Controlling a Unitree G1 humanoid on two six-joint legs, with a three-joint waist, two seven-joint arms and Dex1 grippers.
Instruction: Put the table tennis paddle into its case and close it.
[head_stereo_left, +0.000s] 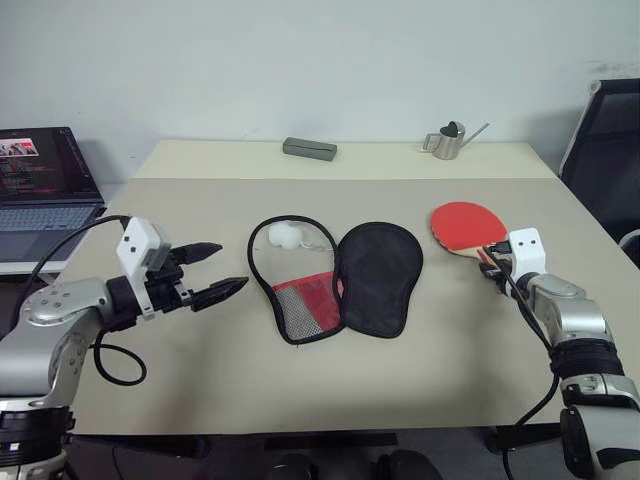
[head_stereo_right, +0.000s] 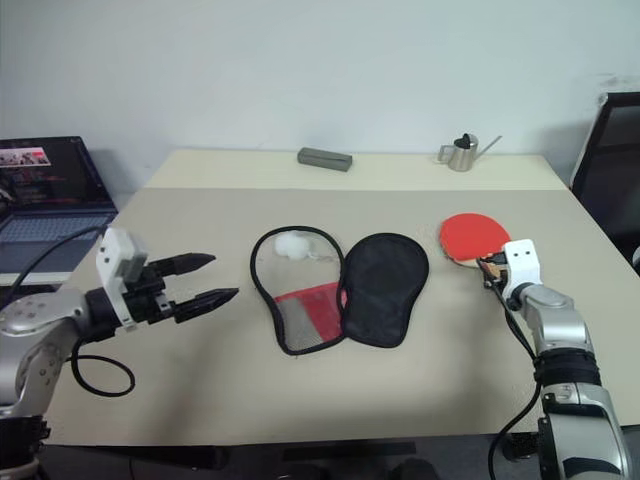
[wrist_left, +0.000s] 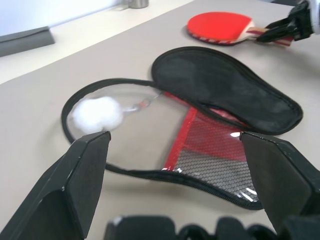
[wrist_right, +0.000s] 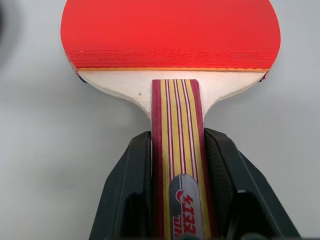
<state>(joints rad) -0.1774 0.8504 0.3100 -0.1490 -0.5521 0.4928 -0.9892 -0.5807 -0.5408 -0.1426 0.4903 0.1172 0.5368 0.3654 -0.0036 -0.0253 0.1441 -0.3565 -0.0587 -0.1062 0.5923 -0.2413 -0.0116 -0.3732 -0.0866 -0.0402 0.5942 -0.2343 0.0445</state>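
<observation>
The table tennis paddle lies red face up on the right side of the table. My right gripper is shut on its striped wooden handle, one black finger against each side. The case lies unzipped and spread flat at the table's middle: a black half to the right, and to the left a half with a clear panel, a red panel and mesh, with a white fluffy charm on it. My left gripper hovers open to the left of the case, pointing toward it.
A grey flat box and a small metal watering can stand along the table's far edge. An open laptop sits off the table to the left. A dark chair stands at the right.
</observation>
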